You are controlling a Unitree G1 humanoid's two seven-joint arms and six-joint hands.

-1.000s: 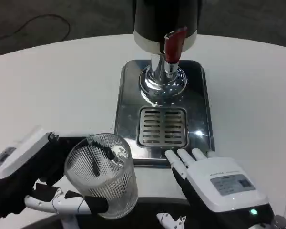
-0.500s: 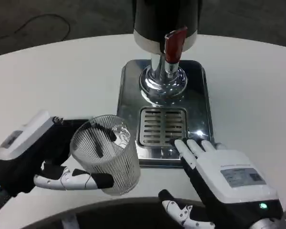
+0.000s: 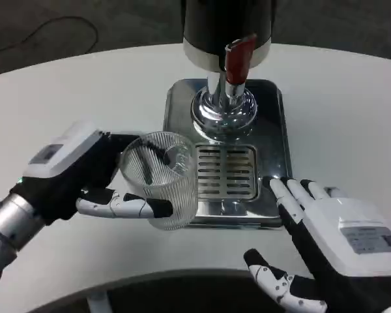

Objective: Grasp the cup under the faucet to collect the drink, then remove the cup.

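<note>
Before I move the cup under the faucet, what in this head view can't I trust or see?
- Dispenser top: cut off by the upper edge.
- Faucet outlet: hidden beneath the red handle.
- Cup contents: clear ribbed glass, level unreadable.
- Left hand fingers behind the cup: blurred by the ribbed glass.
- Right hand wrist: cut off by the lower edge.

1 cup (image 3: 161, 179), 1 dispenser (image 3: 227, 39), 2 hands.

bright overhead light, sharp glare on the steel tray (image 3: 283, 163)
</note>
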